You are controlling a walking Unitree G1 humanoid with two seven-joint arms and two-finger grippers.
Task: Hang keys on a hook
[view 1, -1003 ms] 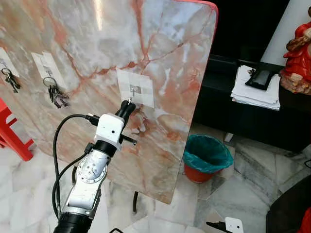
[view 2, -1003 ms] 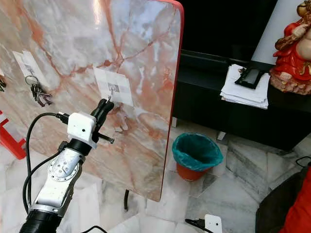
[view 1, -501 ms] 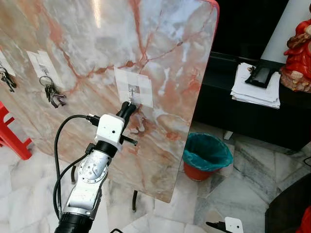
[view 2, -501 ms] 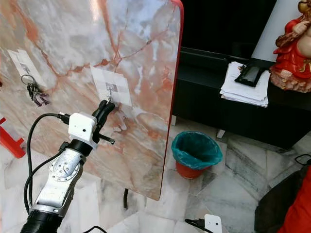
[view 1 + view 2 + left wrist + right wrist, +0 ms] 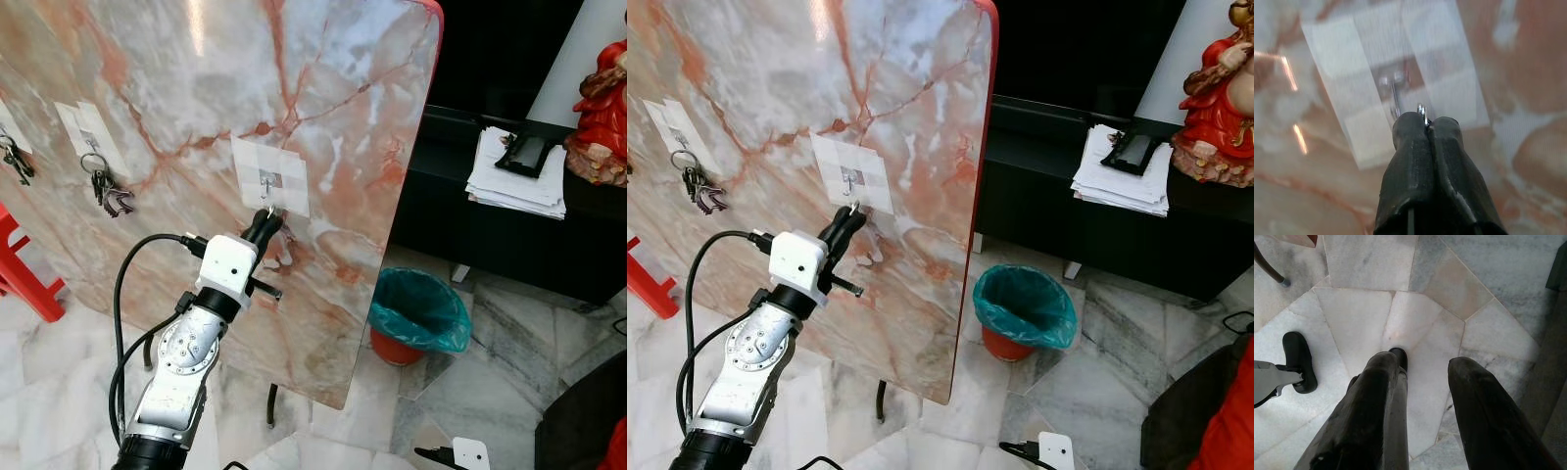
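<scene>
1. Hard to make out the keys themselves: just a tiny silver key ring [image 5: 1421,109] poking out between the tips of the left gripper [image 5: 1425,128], rest hidden by the black fingers [image 5: 1410,142].
2. Left fingers pressed fully together, pinching that ring, no gap visible.
3. Ring tip sitting just beside the lower end of the small metal hook [image 5: 1394,95], can't tell if actually touching or looped on.
4. Hook stuck on a white adhesive patch [image 5: 269,176] on the tilted marble board [image 5: 323,117], left gripper right below the hook.
5. Another bunch of keys [image 5: 106,188] already hanging well left of that hook, a further set [image 5: 18,162] cut off at the frame edge.
6. Right gripper [image 5: 1422,377] hanging low over the marble floor [image 5: 1366,308], fingers spread apart, holding nothing.
7. Green-lined bin [image 5: 419,315] on the floor right of the board.
</scene>
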